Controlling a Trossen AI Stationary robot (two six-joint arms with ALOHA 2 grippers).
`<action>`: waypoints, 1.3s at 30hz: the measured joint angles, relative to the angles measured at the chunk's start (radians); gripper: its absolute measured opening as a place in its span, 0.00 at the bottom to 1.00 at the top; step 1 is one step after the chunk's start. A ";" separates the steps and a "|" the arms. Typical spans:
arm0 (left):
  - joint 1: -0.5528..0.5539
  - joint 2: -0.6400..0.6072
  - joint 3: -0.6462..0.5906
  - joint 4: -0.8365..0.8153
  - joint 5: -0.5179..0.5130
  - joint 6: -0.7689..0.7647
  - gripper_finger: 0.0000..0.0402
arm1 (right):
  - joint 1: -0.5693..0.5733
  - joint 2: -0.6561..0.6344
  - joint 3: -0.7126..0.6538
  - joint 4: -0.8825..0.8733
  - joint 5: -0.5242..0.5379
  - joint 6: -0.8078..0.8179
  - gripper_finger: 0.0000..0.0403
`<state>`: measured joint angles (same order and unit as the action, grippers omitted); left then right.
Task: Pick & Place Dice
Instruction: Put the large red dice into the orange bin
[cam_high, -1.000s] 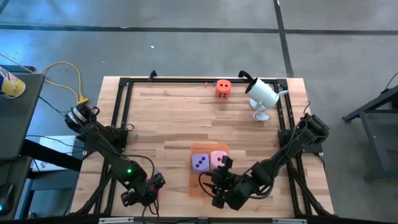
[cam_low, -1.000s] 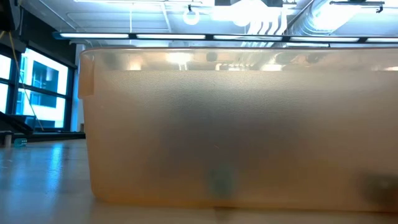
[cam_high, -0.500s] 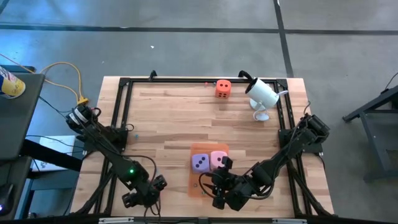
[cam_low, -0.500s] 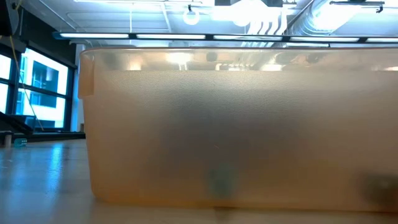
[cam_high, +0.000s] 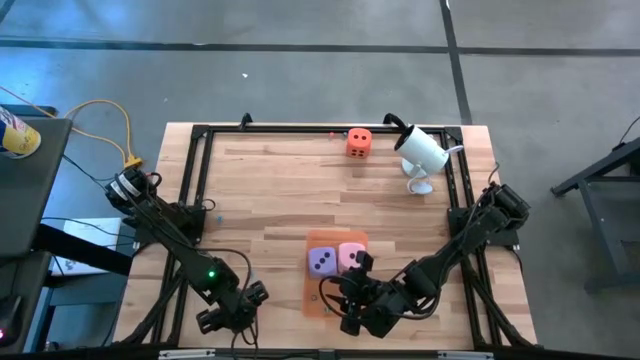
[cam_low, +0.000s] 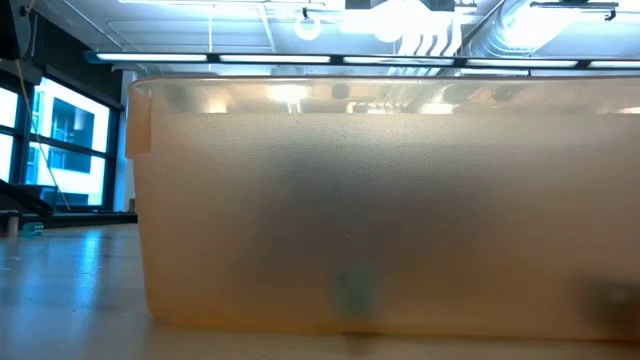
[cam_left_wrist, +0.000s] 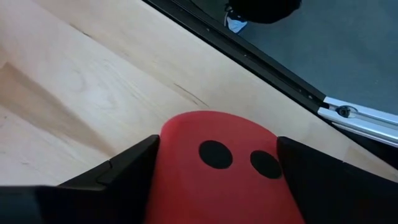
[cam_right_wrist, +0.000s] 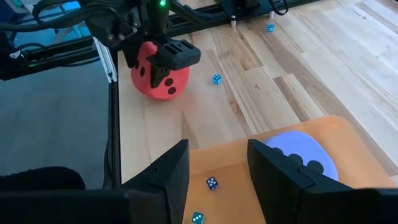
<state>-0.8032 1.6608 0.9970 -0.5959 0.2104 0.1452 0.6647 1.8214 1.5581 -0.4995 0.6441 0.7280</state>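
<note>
One red die (cam_left_wrist: 217, 171), soft and light by its look, is bracketed at the desk's (cam_high: 280, 200) near-left corner by the left gripper (cam_high: 228, 318), best squeezed on flat opposite faces; the right gripper (cam_right_wrist: 214, 171) is held apart, empty.

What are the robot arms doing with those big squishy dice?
The left gripper is down over the red die at the table's near left corner, one finger on each side, closing on it. The right gripper hovers empty over the orange bin, where the purple die and pink die sit. The orange die waits at the far edge.
</note>
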 joint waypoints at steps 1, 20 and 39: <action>0.000 0.000 0.000 0.001 -0.001 -0.001 0.74 | 0.000 0.000 0.000 0.001 0.000 0.000 0.37; -0.006 0.000 -0.001 0.005 -0.038 -0.031 0.72 | 0.000 0.000 0.000 0.003 -0.001 0.000 0.37; -0.012 -0.022 -0.005 -0.025 -0.077 -0.051 0.77 | 0.001 0.000 0.000 0.003 -0.003 -0.023 0.37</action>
<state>-0.8150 1.6388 0.9920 -0.6209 0.1337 0.0937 0.6655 1.8214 1.5582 -0.4965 0.6409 0.7052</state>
